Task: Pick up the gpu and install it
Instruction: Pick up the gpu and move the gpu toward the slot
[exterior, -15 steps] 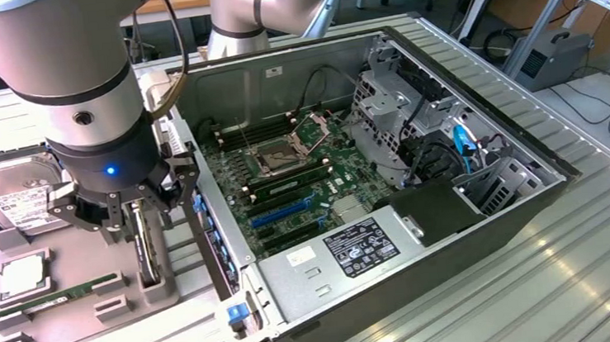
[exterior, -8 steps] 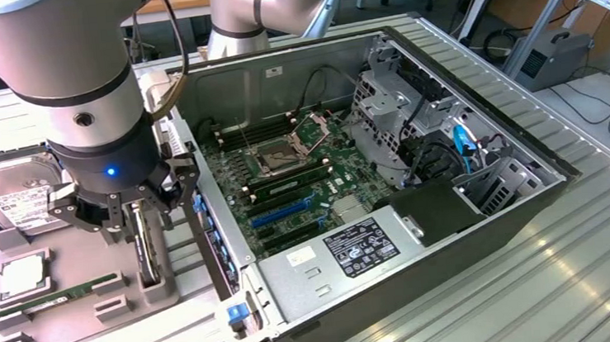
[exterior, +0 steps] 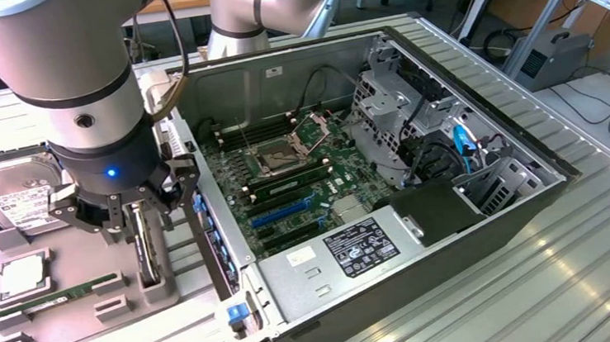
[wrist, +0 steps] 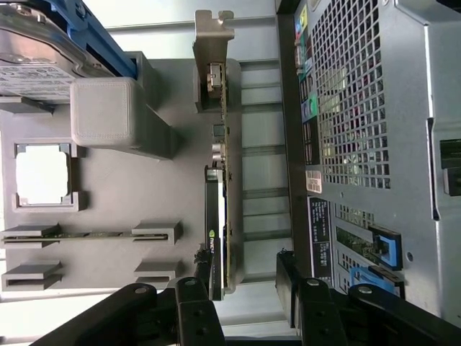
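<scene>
The black two-fingered gripper [exterior: 138, 227] is being held low over a grey moulded parts holder [exterior: 64, 254] at the exterior view's left, beneath the thick silver arm segment [exterior: 52, 52] that is crossing the upper left of that frame. Its jaws are being kept spread wide, with nothing pinched between them.

The gpu [exterior: 150, 263], a thin dark circuit card with a silver metal bracket at one end, is being kept on edge in a slot of the holder, directly under the gripper, in the lower left of the exterior view. In the wrist view the card [wrist: 216, 216] is being framed between the two black fingers [wrist: 194, 303], closer to one of them than to the other; whether either is touching it cannot be told. The gripper [wrist: 245, 295] is being shown over the end of the card away from the bracket.

A boxy silver hard drive with a white label [exterior: 14, 192], a square silver processor chip [exterior: 22, 279] and a narrow green memory stick [exterior: 57, 297] are being carried in other seats of the same holder. The open grey computer case [exterior: 263, 75] is being supported on the ribbed metal table [exterior: 536, 283] just beside the holder, its green motherboard [exterior: 283, 181] being exposed at the centre of the frame.
</scene>
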{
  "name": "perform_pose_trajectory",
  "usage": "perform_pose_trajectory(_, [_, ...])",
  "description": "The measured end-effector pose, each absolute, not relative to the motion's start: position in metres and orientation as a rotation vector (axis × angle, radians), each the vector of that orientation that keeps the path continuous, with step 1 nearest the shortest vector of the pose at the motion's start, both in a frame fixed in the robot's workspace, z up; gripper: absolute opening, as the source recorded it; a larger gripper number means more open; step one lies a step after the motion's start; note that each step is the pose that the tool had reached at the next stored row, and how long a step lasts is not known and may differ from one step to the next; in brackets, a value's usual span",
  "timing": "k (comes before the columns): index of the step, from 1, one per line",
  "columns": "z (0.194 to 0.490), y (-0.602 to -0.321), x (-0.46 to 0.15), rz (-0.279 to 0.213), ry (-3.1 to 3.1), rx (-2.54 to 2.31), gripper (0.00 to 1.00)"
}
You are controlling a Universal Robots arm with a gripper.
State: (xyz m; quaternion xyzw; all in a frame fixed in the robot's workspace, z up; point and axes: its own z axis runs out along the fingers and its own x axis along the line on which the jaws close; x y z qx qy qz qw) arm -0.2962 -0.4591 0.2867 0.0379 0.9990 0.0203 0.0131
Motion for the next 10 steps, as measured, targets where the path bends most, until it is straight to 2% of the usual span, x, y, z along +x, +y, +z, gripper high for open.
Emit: perform_pose_trajectory(10, [0.2842, -0.4591, -0.2962, 0.061, 3.112, 0.118, 0.48])
